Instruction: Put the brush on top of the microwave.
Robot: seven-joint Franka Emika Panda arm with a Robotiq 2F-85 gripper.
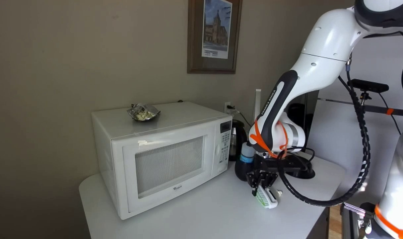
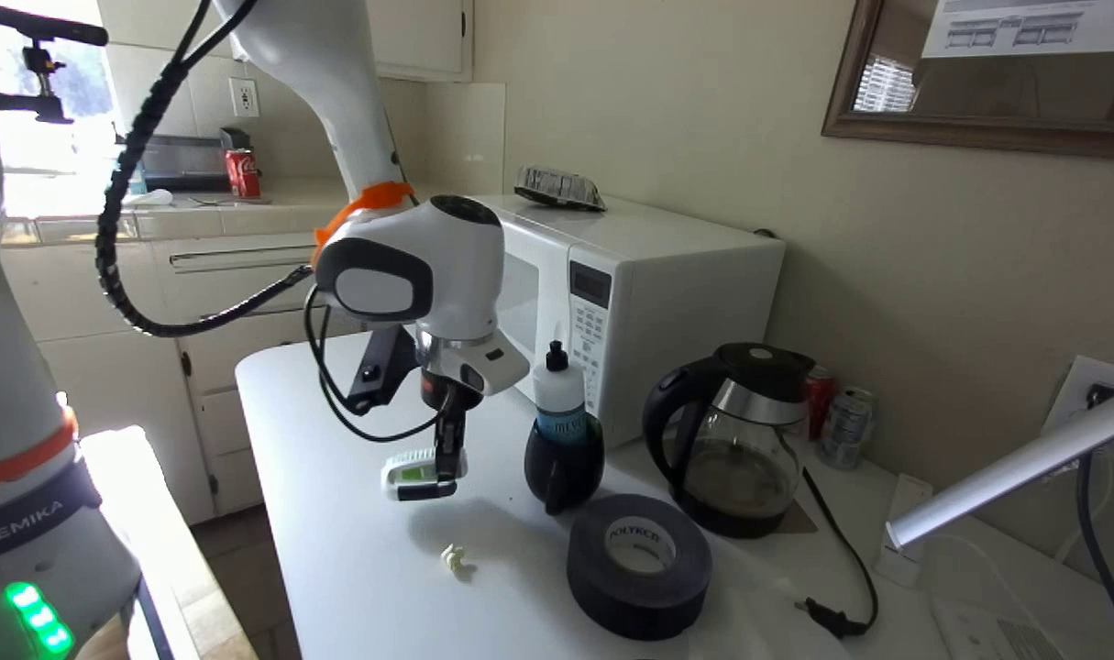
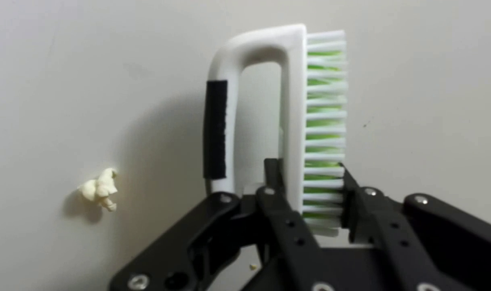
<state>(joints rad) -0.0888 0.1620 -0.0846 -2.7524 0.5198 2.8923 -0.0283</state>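
The brush [image 3: 295, 121] is white with green and white bristles and a loop handle with a black patch. My gripper [image 3: 308, 162] is shut on it, one finger inside the handle loop against the brush body and one against the bristle tips. The brush also shows in both exterior views [image 1: 268, 199] [image 2: 417, 469]. Its shadow lies apart from it on the table, so it appears held above the surface. The white microwave [image 1: 184, 116] stands across the table from the gripper, its door facing the table's front; its side shows in an exterior view [image 2: 694, 330].
An open foil popcorn bag [image 1: 144, 113] lies on the microwave's top. A bottle in a black mug [image 2: 564, 449] stands between gripper and microwave. A glass kettle [image 2: 744, 449] and a tape roll [image 2: 602, 577] are nearby. A popcorn piece [image 3: 100, 190] lies on the table.
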